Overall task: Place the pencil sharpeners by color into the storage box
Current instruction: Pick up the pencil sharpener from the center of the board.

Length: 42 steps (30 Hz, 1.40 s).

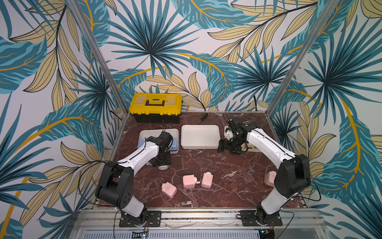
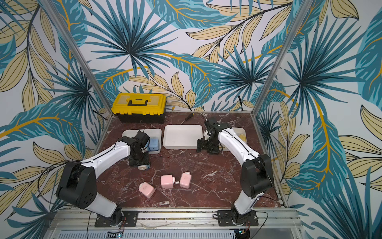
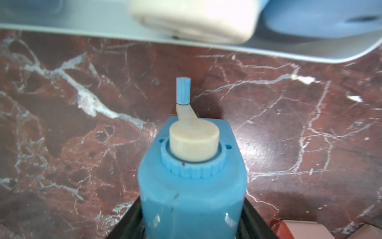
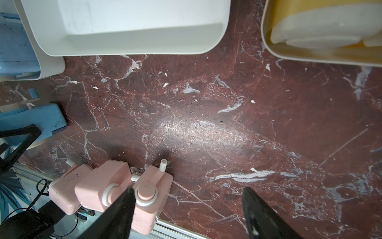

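Top views show you three white boxes at the back of the tabletop (image 1: 206, 161): blue sharpeners (image 2: 154, 144) sit in one, the middle box (image 1: 200, 136) is bare, and four pink sharpeners (image 1: 188, 181) lie loose up front. Left wrist: your left tool (image 3: 191, 231) is clamped on a blue sharpener (image 3: 192, 186) just short of its box. Right wrist: your right tool (image 4: 187, 213) hangs apart, holding nothing, near the pinks; yellow ones (image 4: 322, 31) are boxed. By my estimate, pink remains.

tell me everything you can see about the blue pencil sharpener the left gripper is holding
The blue rounded plastic pencil sharpener sits between the left gripper's black fingers, just above the red marble tabletop. Its end shows a ribbed blue collar around a cream cap, with a cream crank arm ending in a ribbed blue knob. It is close to the white tray holding other blue sharpeners.
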{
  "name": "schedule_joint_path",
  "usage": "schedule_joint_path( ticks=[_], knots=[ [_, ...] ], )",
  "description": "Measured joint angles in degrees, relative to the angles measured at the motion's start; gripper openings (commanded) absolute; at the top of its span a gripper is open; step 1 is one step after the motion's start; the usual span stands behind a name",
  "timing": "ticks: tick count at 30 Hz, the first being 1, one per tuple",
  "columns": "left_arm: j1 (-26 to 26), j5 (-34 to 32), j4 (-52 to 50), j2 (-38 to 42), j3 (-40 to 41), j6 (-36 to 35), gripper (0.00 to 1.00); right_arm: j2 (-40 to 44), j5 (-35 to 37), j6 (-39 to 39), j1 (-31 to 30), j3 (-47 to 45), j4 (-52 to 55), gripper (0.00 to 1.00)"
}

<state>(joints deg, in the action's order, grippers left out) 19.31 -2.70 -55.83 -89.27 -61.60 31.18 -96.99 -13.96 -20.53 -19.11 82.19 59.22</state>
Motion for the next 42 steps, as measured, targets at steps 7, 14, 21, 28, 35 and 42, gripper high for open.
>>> schedule_joint_path(
  ticks=[7,14,21,28,35,42],
  knots=[
    [-0.37,0.61,0.57,0.0,-1.84,-2.29,0.39,0.0,0.0,-0.02,0.0,0.0,0.0,0.82],
    [-0.5,0.61,0.52,0.02,-2.73,-3.76,0.39,0.0,0.0,-0.02,0.0,0.0,-0.02,0.82],
    [-0.74,2.14,0.35,-1.01,-3.06,-4.85,0.39,0.0,0.0,-0.04,0.0,0.0,-0.02,0.82],
    [-0.83,3.96,-0.33,-4.48,-4.17,-4.81,0.39,0.0,0.0,-0.04,0.0,0.0,-0.04,0.82],
    [-0.83,4.17,-1.62,-5.77,-5.49,-4.92,0.52,0.0,-0.02,-0.2,0.0,-0.02,-0.33,0.82],
    [-0.83,4.26,-3.26,-7.48,-7.34,-5.27,0.61,0.0,0.0,-0.24,0.0,-0.2,-0.44,0.82]
  ],
)
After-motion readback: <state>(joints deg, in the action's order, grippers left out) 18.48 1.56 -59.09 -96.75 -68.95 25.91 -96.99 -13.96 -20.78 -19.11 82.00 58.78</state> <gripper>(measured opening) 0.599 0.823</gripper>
